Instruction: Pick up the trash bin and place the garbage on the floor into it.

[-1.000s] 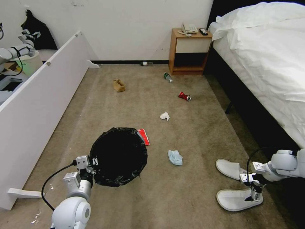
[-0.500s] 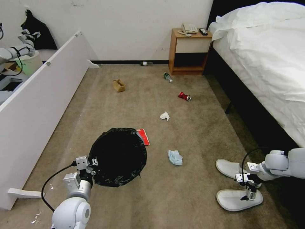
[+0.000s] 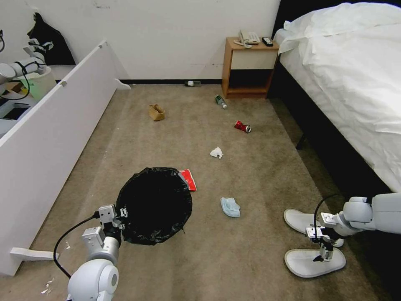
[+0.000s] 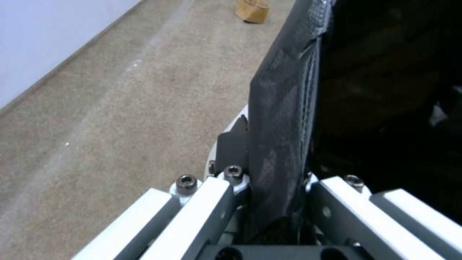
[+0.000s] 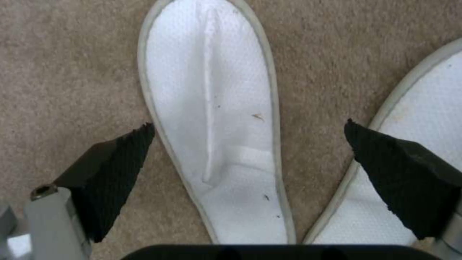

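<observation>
The trash bin (image 3: 154, 205), lined with a black bag, hangs just above the carpet at the lower left. My left gripper (image 3: 121, 215) is shut on its near rim; the left wrist view shows the bagged rim (image 4: 284, 108) pinched in the left gripper (image 4: 277, 173). Over the nearer of two white slippers (image 3: 309, 265) at the lower right, my right gripper (image 3: 323, 256) hangs open. In the right wrist view this slipper (image 5: 216, 108) lies between the spread black fingers (image 5: 120, 169), with the other slipper (image 5: 433, 104) beside it. Blue mask (image 3: 230, 207), red packet (image 3: 189, 179), tissue (image 3: 216, 152), red can (image 3: 242, 126), bottle (image 3: 220, 101) and paper bag (image 3: 156, 112) lie on the floor.
A white board (image 3: 54, 138) stands on edge along the left. The bed (image 3: 355, 83) with its dark frame runs down the right, a wooden nightstand (image 3: 249, 67) at the far wall. Another bottle (image 3: 192, 83) lies by the skirting. The second slipper (image 3: 298, 219) lies just beyond the first.
My right gripper has moved left and a little lower, from the slipper's toe end to over its middle. The left gripper and bin have barely shifted.
</observation>
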